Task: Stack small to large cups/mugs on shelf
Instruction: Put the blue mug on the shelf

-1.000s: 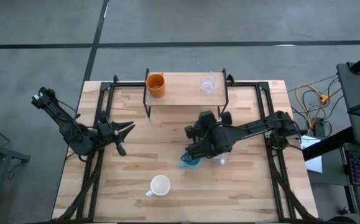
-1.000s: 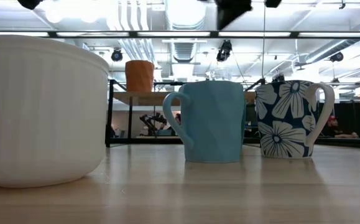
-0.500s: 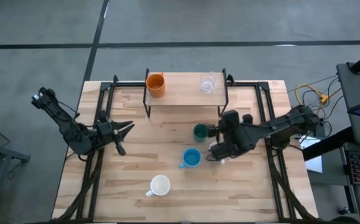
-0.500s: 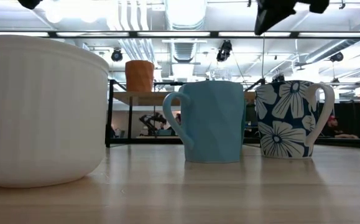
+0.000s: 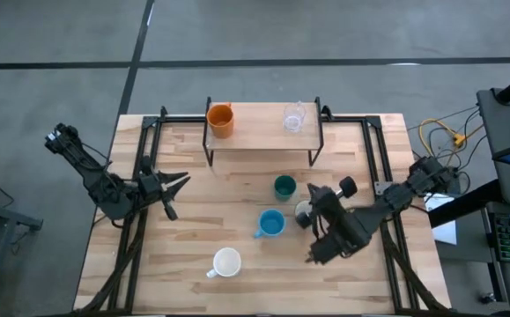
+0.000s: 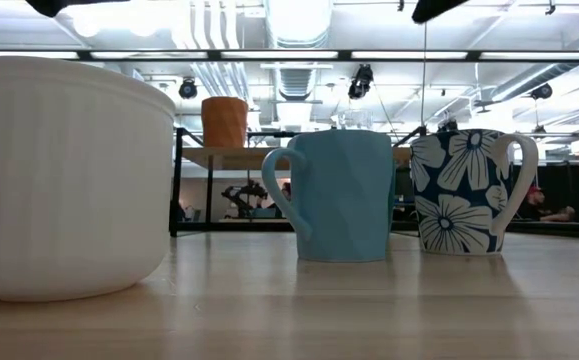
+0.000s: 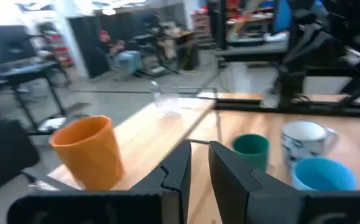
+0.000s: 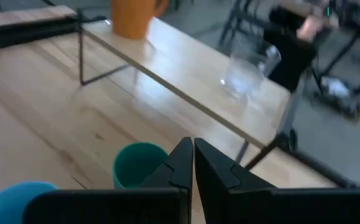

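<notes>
Behind the table a workshop stretches off under strip lights, with benches and racks in the distance. On the table the shelf stands at the far edge, carrying 2 items: the orange cup and the clear glass, set well apart.

4 more wait on the table. The dark green cup sits nearest the shelf, the light blue mug just in front of it, the floral mug beside them and partly under my right arm, and the white cup alone toward the front.

My right claw is clenched on nothing, hanging over the table beside the floral mug and facing the shelf. My left claw waits at the left side; its fingers stand slightly apart, empty.

My worries: the green, blue and floral pieces sit close together, so a descent on 1 could clip a neighbour's rim or handle and tip it. The glass looks light and slippery, so nesting anything against it could push it off the narrow plank.
</notes>
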### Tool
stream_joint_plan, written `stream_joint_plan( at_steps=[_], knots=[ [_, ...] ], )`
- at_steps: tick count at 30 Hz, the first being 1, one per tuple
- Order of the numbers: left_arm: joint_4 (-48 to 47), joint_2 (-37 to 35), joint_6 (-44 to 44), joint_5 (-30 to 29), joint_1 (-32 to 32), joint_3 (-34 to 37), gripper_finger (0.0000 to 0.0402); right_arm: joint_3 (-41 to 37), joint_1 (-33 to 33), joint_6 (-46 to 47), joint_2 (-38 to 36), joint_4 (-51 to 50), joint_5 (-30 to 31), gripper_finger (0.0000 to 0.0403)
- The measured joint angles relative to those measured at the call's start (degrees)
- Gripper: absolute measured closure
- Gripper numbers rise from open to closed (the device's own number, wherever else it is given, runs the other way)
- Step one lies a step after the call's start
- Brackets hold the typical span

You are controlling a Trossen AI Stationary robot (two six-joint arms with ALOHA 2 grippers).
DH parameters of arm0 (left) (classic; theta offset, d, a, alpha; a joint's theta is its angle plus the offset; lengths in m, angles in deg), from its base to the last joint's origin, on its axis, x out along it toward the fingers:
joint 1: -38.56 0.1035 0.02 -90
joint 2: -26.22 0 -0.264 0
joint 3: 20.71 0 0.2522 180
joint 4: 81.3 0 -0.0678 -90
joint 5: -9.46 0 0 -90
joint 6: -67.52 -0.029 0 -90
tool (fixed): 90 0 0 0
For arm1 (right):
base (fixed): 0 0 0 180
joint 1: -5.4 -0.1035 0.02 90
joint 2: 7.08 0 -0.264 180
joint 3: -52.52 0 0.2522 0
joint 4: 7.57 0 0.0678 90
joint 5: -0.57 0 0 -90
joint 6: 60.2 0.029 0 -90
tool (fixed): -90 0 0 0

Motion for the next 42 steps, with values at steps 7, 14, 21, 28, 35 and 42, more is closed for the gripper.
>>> stream_joint_plan(
  at_steps=[7,14,21,28,35,42],
  knots=[
    [-1.6,-5.9,-1.4,7.0,0.0,-0.1,0.0359,-4.6,-4.6,4.5,-0.6,-0.3,6.8,0.0394],
    [-1.6,-12.6,-2.8,6.1,0.0,-0.1,0.0359,-7.1,-8.4,3.9,-0.9,-0.1,5.5,0.0394],
    [-4.2,-19.3,-4.4,6.1,0.0,0.1,0.0359,-9.1,-11.8,-21.2,-1.9,9.7,-6.6,0.0394],
    [-5.5,-25.6,-2.5,5.6,0.0,0.2,0.0359,-17.1,-13.1,-56.2,-5.9,37.8,-34.1,0.0394],
    [-5.7,-28.7,-2.5,5.6,0.0,0.2,0.0359,-14.0,-8.7,-66.9,-7.3,51.0,-29.1,0.0394],
    [-7.6,-29.3,-2.5,5.7,0.0,0.3,0.0359,-6.8,4.3,-72.4,-3.6,51.9,-51.7,0.0394]
  ],
)
